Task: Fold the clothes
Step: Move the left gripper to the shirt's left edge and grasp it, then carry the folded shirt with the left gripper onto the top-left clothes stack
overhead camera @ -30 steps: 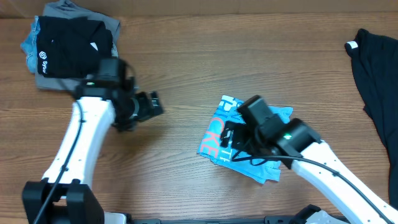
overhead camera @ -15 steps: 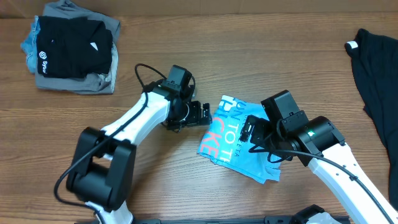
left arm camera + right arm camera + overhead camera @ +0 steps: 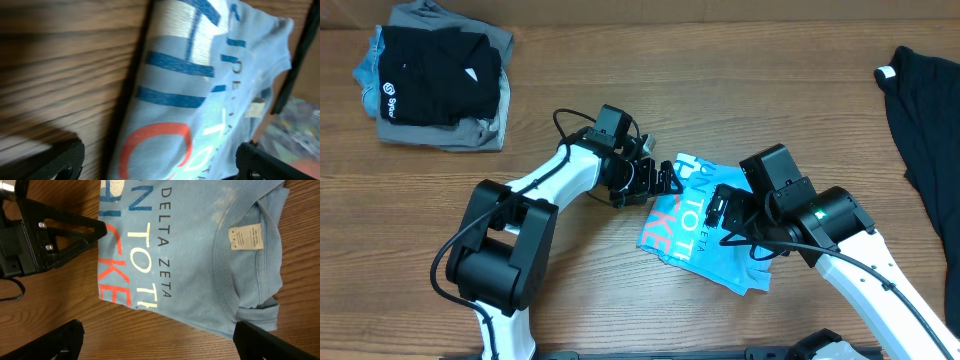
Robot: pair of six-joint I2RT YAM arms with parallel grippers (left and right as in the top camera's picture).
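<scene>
Currently the light blue T-shirt [image 3: 705, 230] lies on the table [image 3: 620, 90] near its centre, folded to a compact rectangle with lettering, collar and neck label facing up. The left end effector [image 3: 665, 182] sits low at the shirt's left edge, jaws spread, gripping nothing; this placement suggests an approach to pinch that edge. The right end effector [image 3: 722, 216] hangs over the shirt, jaws likewise spread and empty, probably to pin or lift the opposite side. Both units crowd the same small garment, so contact between them is the main hazard. A stack of folded garments [image 3: 435, 85], black on top, occupies the far left corner. An unfolded black garment [image 3: 925, 130] with a white tag [image 3: 887, 73] lies at the right edge, well apart, obstructing nothing
</scene>
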